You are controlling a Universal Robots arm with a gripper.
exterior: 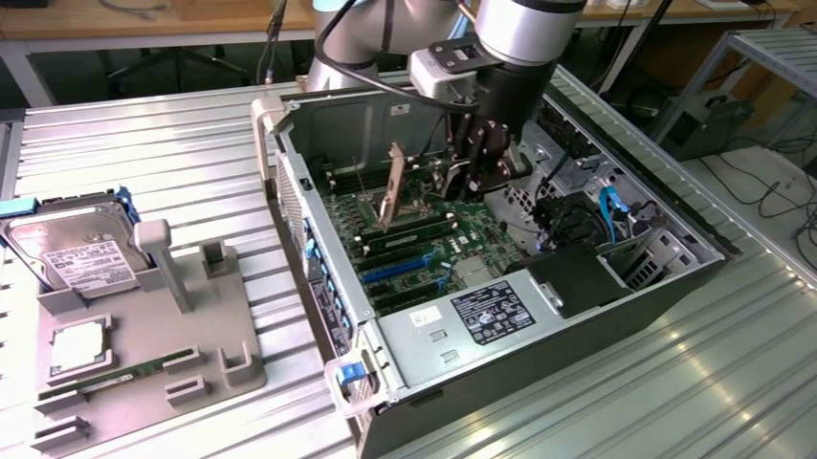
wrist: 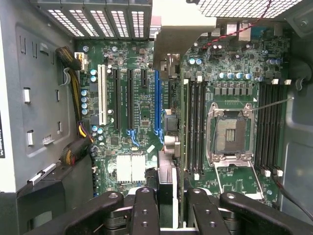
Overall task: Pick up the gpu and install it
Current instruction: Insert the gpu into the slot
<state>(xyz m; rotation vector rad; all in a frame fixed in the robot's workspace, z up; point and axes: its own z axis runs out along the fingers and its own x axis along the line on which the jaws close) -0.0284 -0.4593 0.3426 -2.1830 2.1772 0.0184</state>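
My tool (wrist: 166,196) is clamped on the gpu (wrist: 168,46), a thin dark card seen edge-on, held upright above the blue slot (wrist: 157,103) inside the open computer case (exterior: 300,206). Its silver bracket seems to be the pale plate ahead. The labels here are too blurred to read.

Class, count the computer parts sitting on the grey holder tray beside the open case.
3: a hard drive propped at the tray's far end, a flat silver part mid-tray, and a green memory stick nearer the camera. Some may be hidden.
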